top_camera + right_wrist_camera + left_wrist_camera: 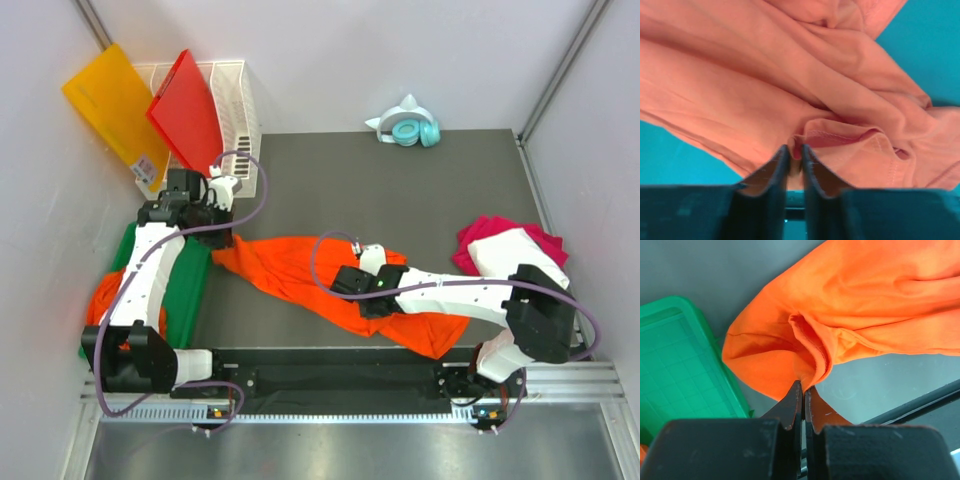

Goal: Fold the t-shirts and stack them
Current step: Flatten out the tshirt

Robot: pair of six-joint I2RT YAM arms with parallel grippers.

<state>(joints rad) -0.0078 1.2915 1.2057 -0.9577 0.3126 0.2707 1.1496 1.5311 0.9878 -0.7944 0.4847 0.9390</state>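
Orange t-shirt (300, 272) lies crumpled across the near half of the table (400, 190). Left gripper (803, 388) pinches its left end; right gripper (794, 150) nips a hem fold, jaws narrow. Spreading step, seemingly; next, draw the ends apart to flatten.

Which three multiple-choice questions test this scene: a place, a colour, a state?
1. Where on the table lies the magenta t-shirt? A left edge; B right edge; C far middle.
2. What colour is the t-shirt held by the left hand and the right hand? A white; B green; C orange.
3. How is the left hand? A wide open; B shut on cloth; C shut, empty.
Key: 1 B, it lies at the right rim; 2 C, the orange t-shirt spans both hands; 3 B, it pinches an orange fold.
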